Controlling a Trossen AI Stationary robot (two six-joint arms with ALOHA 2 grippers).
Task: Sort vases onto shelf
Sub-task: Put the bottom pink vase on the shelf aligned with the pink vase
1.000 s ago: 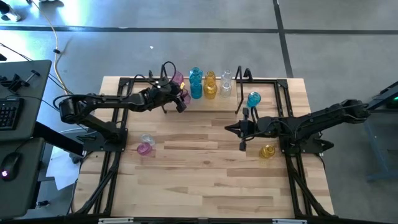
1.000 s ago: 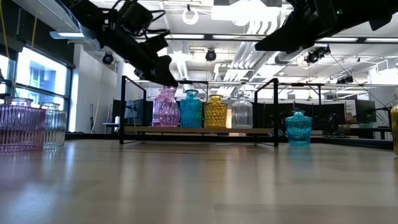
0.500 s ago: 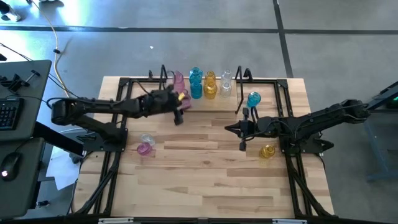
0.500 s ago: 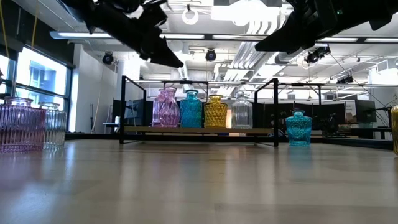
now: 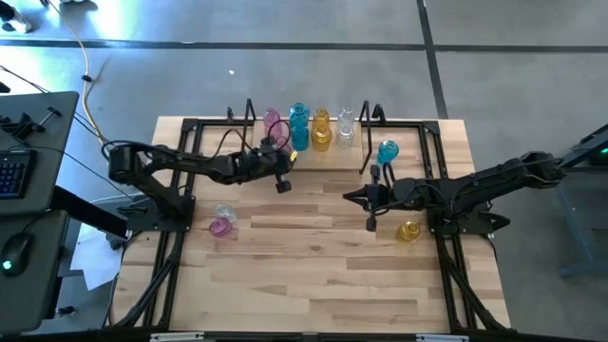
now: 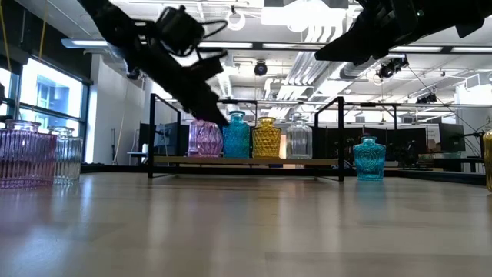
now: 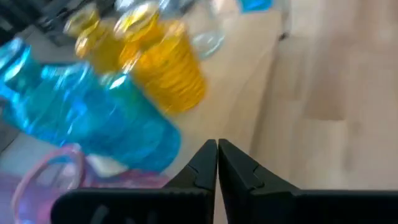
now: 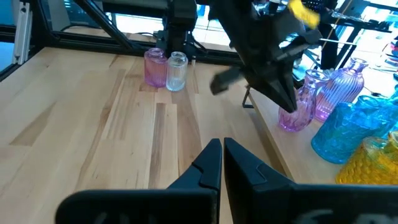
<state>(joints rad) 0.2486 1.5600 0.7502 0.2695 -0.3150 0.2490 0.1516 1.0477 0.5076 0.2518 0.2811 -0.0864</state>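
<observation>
Left claw (image 5: 282, 183): fingers pressed together, nothing between them, as the left wrist view showed; positioned just in front of the shelf (image 5: 366, 142) at its pink end, above the bench (image 5: 313, 275). Judged to be clear of the row so that the shelved vases were not knocked.

Right claw (image 5: 372, 198): fingers likewise closed and empty; hovering over mid-bench, near the shelf's right end post. Judged to be waiting.

Shelf contents, left to right in the low view: two pink vases (image 6: 203, 138), two teal-blue vases (image 6: 237, 136), two yellow vases (image 6: 267, 138), two clear vases (image 6: 299, 140), standing upright, each pair one behind the other. A colour order appeared intended.

Unshelved stock:
- third teal-blue vase (image 5: 387, 152), on the bench just outside the shelf's right post;
- third yellow vase (image 5: 408, 231), on the bench beside the right arm's forward section;
- third pink vase (image 5: 220, 227) and third clear vase (image 5: 225, 212), touching or nearly so, on the bench's left side.

Obstructions: the shelf's end posts narrowed the approach to the row; the larger black rail frame (image 5: 180, 204) ran close by the pink and clear pair; the right arm extended beside the loose yellow vase.
</observation>
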